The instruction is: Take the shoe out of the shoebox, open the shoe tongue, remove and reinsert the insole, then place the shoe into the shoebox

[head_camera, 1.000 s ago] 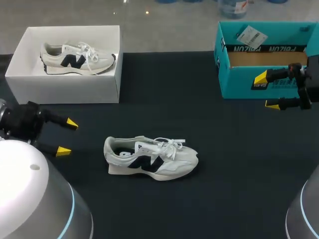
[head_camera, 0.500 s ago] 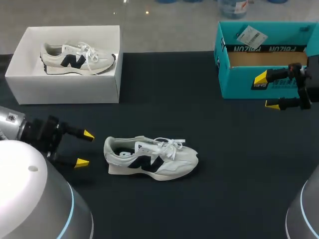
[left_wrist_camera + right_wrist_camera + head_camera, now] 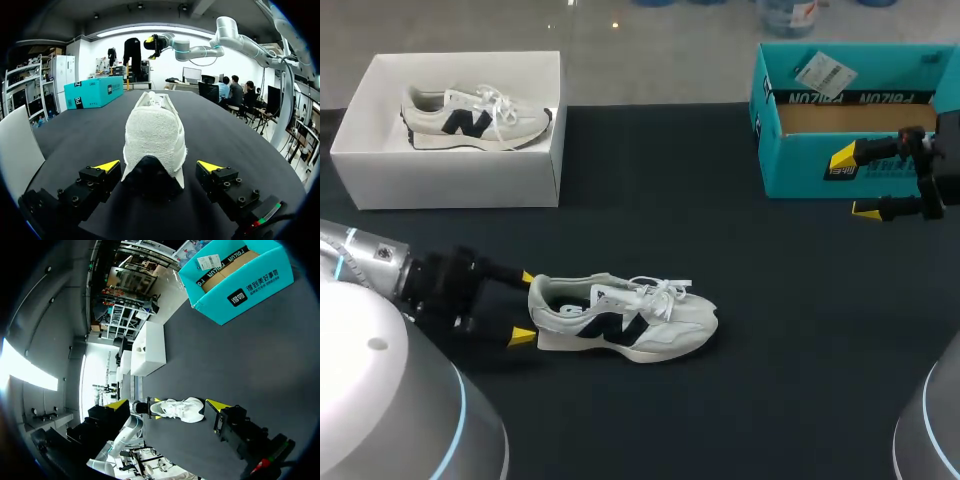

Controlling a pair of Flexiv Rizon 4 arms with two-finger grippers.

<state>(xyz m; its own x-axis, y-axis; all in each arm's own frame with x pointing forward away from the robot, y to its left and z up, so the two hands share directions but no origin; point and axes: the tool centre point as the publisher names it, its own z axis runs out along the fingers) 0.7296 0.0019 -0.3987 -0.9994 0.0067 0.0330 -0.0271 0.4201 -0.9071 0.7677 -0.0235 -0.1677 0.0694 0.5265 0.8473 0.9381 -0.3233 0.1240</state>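
Left pincer (image 3: 525, 307), fingers apart, straddling the heel of the white sneaker (image 3: 625, 318) on the black table (image 3: 740, 400), not gripping it, right pincer (image 3: 854, 184) also apart, just in front of the teal shoebox (image 3: 795, 172)

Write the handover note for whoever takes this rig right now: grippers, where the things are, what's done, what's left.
Left gripper: open, one finger on each side of the shoe's heel, not clamped.
Right gripper: open, empty, in front of the teal box.
Shoe: on its sole on the table, outside both boxes, toe towards the right arm's side, laces not pulled apart.
White box: holds a second shoe. No shoe shows in the teal box.
Done: shoe is out of its box.
Left: open the tongue, pull out and refit the insole, put the shoe back in the box.
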